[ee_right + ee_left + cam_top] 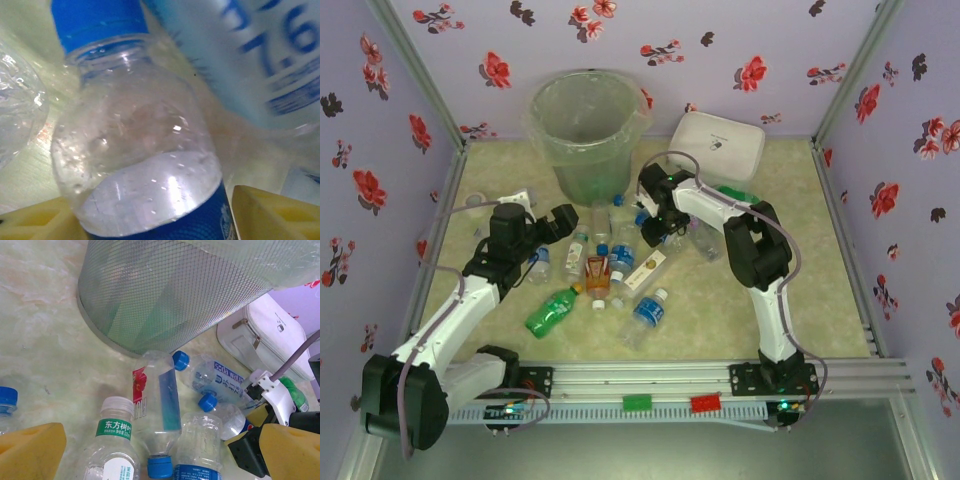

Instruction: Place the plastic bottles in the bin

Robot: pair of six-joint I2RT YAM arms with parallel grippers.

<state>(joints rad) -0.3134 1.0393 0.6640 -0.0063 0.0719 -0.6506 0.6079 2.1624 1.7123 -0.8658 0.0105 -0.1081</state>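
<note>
Several plastic bottles are seen from above, strewn just beside the bin. The left gripper is spread wide over them. One blue-capped bottle is shown straddled by the right gripper up close; pinching cannot be told, base cut off.

A white lidded box with rounded corners sits toward the far right of a pale marbled desk. A small flat white-and-yellow carton lies mid-desk. Purple walls carry red flowers.
</note>
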